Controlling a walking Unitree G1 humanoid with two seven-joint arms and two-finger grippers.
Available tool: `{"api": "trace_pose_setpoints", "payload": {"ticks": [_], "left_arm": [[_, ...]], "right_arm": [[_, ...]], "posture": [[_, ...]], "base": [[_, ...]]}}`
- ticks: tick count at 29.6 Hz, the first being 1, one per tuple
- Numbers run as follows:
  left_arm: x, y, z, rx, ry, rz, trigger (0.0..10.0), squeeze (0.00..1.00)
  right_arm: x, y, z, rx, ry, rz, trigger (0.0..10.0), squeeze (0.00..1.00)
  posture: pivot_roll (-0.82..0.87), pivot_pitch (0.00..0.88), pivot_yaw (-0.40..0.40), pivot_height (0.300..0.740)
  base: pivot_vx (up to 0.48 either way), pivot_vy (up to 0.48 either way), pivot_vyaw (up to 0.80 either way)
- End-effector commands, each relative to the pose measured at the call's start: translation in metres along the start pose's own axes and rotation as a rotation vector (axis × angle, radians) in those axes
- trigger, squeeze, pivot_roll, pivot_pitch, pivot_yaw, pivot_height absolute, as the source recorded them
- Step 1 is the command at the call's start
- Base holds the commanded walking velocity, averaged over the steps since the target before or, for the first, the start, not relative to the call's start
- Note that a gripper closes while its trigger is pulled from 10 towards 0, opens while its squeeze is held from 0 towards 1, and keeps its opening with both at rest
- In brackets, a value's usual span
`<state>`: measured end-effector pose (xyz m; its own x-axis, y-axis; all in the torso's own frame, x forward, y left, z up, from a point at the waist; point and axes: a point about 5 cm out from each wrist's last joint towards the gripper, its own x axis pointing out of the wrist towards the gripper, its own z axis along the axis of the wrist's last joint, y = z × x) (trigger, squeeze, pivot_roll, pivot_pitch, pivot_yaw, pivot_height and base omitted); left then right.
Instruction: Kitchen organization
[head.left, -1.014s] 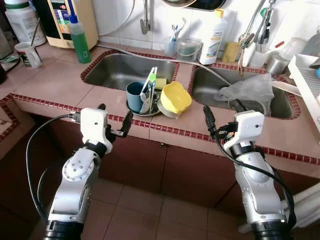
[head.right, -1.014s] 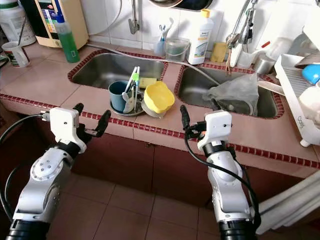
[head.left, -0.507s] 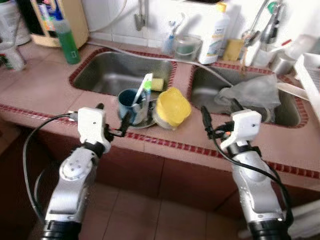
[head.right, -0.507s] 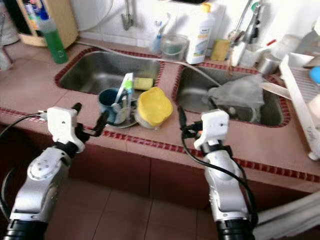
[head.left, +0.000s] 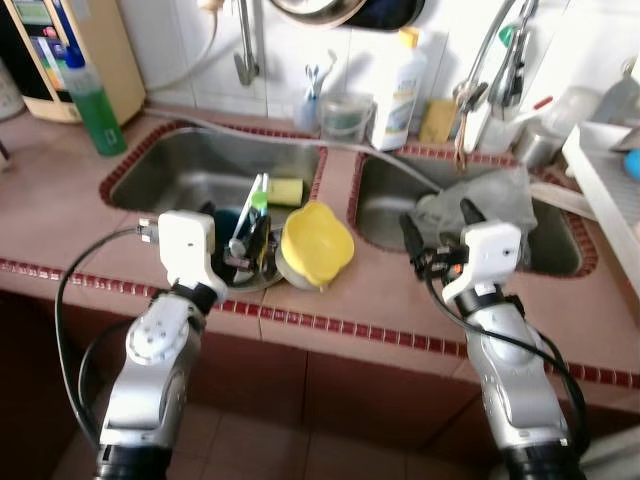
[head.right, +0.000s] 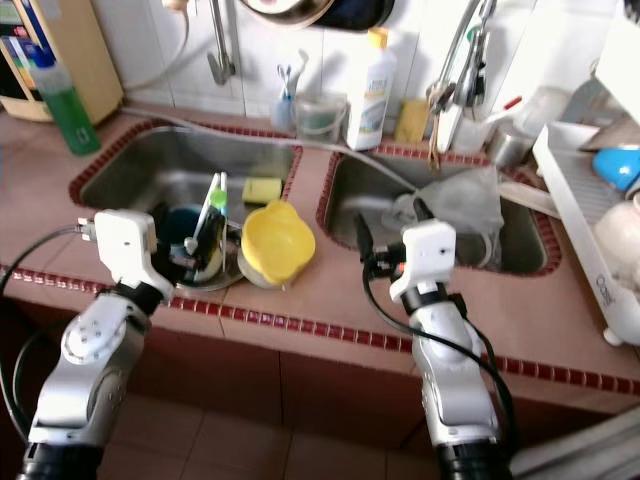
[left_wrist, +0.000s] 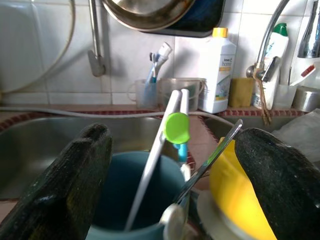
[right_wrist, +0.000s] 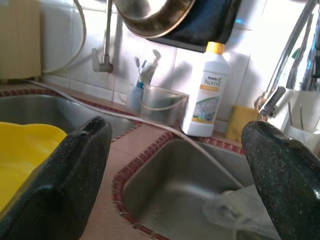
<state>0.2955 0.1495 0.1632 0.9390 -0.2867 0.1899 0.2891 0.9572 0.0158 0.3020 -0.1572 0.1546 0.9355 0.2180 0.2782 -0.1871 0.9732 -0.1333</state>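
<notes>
A: Compared with one second ago, the camera has come closer to the worktop (head.left: 70, 215), and the left gripper (head.left: 232, 247) has gone forward. Before, it was in front of the red tile edge; now it is at the blue cup (head.left: 228, 222).

B: Are its jaws closed on the cup?

A: No. In the left wrist view the two black fingers (left_wrist: 70, 185) stand wide apart, one on each side of the blue cup. I cannot tell if they touch it.

B: What is inside the cup?

A: White utensils with a green piece (left_wrist: 176, 127) and a metal spoon (left_wrist: 207, 162), all leaning. The cup stands on a metal plate (head.left: 250, 281), on the strip of worktop in front of the left sink (head.left: 190, 165).

B: And the yellow bowl (head.left: 317, 243)?

A: It is just beside the cup, tilted, near the front of the divider between the two sinks.

B: Where is the right gripper (head.left: 436, 232)?

A: It hovers over the front rim of the right sink (head.left: 560, 262), well apart from the bowl. Its jaws are open too, and hold nothing. A crumpled clear plastic bag (head.left: 480, 203) lies in that sink behind it.

B: Anything at the back?

A: A white detergent bottle (head.left: 396, 78) with yellow cap, a clear tub (head.left: 345, 117), a cup with toothbrushes (head.left: 308, 102), and on the far left a green bottle (head.left: 93, 103).
</notes>
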Motion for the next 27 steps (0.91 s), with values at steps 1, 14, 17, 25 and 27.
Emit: {"api": "trace_pose_setpoints", "payload": {"ticks": [1, 14, 17, 25, 27], "left_arm": [[-0.002, -0.001, 0.001, 0.027, 0.002, -0.018, 10.0, 0.0], [0.002, -0.023, -0.003, 0.131, 0.025, -0.159, 10.0, 0.0], [0.007, -0.024, -0.002, 0.127, 0.02, -0.163, 10.0, 0.0], [0.013, -0.024, 0.0, 0.125, 0.012, -0.162, 10.0, 0.0], [0.013, -0.024, 0.0, 0.124, 0.01, -0.163, 10.0, 0.0]], "right_arm": [[0.0, -0.003, 0.004, -0.011, -0.01, 0.003, 10.0, 0.0], [-0.006, 0.006, 0.0, 0.019, 0.024, 0.086, 10.0, 0.0], [-0.014, 0.019, -0.002, 0.057, 0.057, 0.214, 10.0, 0.0], [-0.029, 0.036, 0.005, 0.095, 0.063, 0.398, 10.0, 0.0], [-0.03, 0.037, 0.006, 0.098, 0.072, 0.417, 10.0, 0.0]], "posture": [[-0.02, 0.039, -0.017, 0.74], [-0.03, 0.048, -0.005, 0.74], [-0.04, 0.054, 0.002, 0.74], [-0.06, 0.06, 0.01, 0.74], [-0.06, 0.061, 0.01, 0.74]], "base": [[0.0, 0.0, 0.0], [0.0, 0.0, 0.0], [0.0, 0.0, 0.0], [0.0, 0.0, 0.0], [0.0, 0.0, 0.0]]}}
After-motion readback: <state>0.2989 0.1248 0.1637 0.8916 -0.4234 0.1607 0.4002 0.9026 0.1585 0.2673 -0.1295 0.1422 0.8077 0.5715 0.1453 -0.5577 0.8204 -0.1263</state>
